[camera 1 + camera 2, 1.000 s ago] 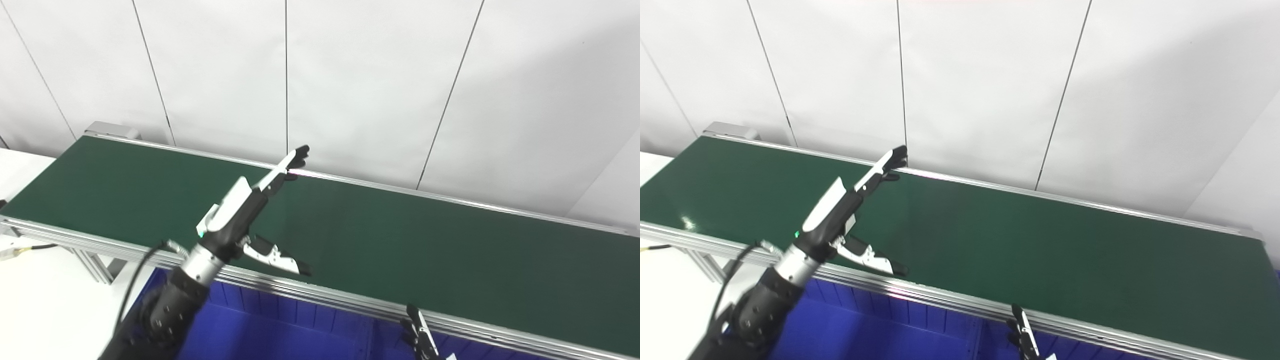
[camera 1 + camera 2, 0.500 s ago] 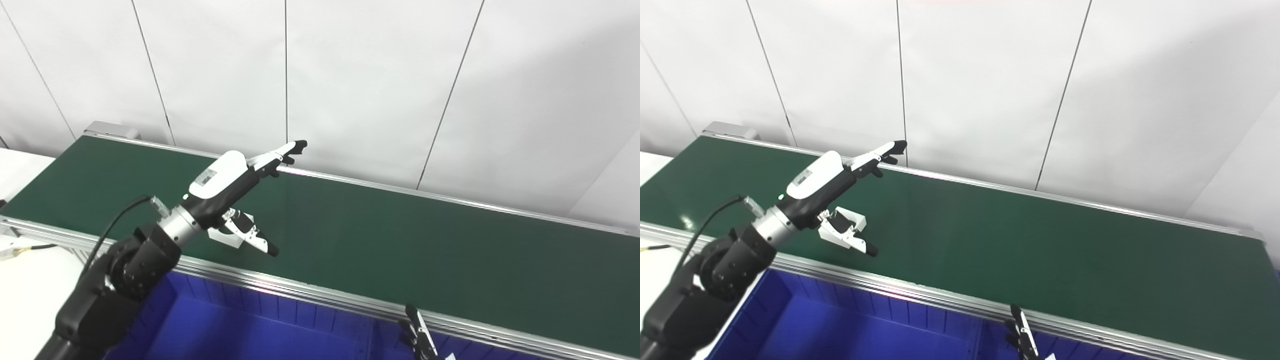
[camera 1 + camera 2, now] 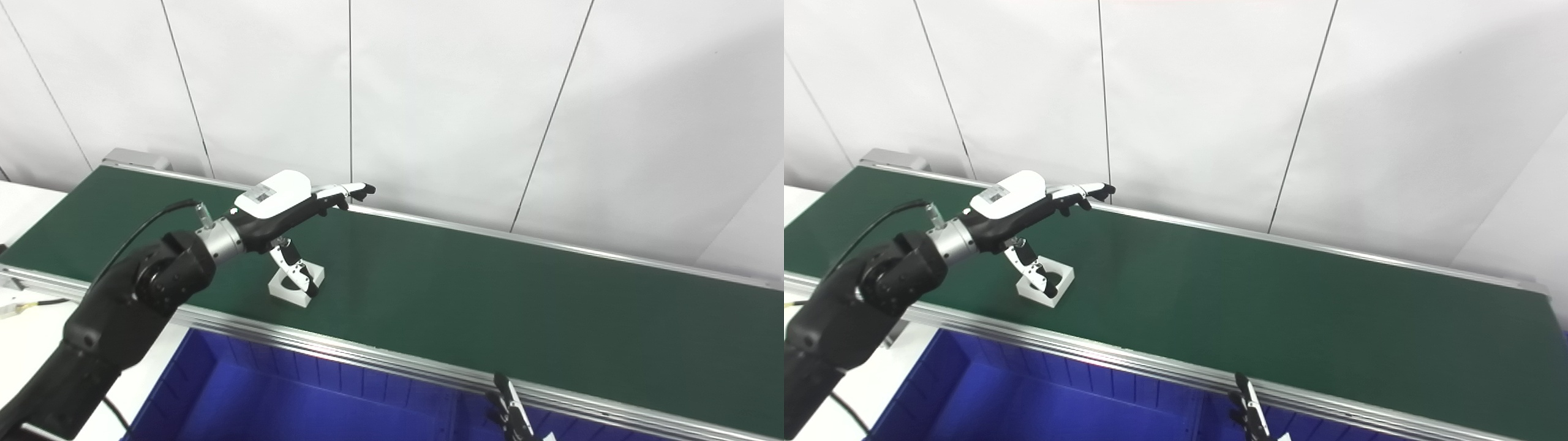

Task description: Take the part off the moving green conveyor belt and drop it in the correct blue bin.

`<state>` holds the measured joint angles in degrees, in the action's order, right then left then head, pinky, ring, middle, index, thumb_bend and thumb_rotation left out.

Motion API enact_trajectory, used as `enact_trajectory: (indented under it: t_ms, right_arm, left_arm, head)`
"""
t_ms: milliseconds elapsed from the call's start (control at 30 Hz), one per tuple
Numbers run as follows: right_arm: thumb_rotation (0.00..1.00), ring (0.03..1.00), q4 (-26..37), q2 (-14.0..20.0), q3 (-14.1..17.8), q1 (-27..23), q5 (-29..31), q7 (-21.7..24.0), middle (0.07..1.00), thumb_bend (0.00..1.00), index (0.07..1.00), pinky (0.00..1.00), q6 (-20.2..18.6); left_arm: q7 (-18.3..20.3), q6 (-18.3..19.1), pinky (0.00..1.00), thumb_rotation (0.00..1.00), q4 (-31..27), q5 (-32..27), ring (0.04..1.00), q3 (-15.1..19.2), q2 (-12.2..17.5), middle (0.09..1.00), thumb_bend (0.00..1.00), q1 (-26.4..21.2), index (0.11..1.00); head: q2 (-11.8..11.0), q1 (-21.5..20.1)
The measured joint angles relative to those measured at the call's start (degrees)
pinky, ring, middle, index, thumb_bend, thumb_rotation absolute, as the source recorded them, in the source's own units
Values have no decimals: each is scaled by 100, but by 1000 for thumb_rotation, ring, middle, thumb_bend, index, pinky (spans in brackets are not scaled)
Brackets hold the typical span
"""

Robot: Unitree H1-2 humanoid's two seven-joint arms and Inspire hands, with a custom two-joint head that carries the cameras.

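Note:
A small white square part (image 3: 299, 290) with a round hole lies flat on the green conveyor belt (image 3: 490, 294), near its front rail. My left hand (image 3: 278, 202) hovers palm-down over it, open, with its fingers (image 3: 349, 190) stretched toward the far rail. Its thumb (image 3: 294, 272) hangs down with the tip at the part's hole; I cannot tell if it touches. Only the fingertips of my right hand (image 3: 511, 416) show at the bottom edge, below the belt's front rail.
A blue bin (image 3: 275, 398) sits below the belt's front rail, with a divider and a second bin section to its right. A white table (image 3: 30, 367) lies at the lower left, with a cable on it. White wall panels stand behind the belt.
My left hand has rolled from edge-on to palm-down and drawn back to the left. The white part has come out from under it and drifted slightly right. The right hand has barely moved.

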<state>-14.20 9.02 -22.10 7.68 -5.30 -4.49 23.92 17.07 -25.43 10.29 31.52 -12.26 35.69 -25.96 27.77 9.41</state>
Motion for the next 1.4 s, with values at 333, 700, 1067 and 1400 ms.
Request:
enact_trajectory:
  t_ms: [333,700,1067,1400]
  right_arm:
    - [949,942,0,-14,-7,-7,-1,4,1000,877,996,883,0]
    - [937,938,5,-78,-45,-7,-15,-2,1000,877,996,873,0]
    - [932,928,53,-116,-82,-6,-78,-21,994,882,988,858,0]
    - [928,932,85,-107,-115,-1,-100,-32,996,899,982,860,0]
  left_arm:
    - [12,-23,679,55,496,532,778,-536,16,868,1000,-324,930]
    - [-773,-83,735,117,1353,1564,789,-1016,-290,857,1000,-548,913]
    - [-1200,71,743,100,1869,2028,792,-1205,-524,848,1000,-574,883]
    - [-1332,157,750,116,2101,2280,796,-1376,-524,851,1000,-614,870]
  head:
    - [18,-44]
    - [44,-167]
    - [79,-229]
    - [114,-246]
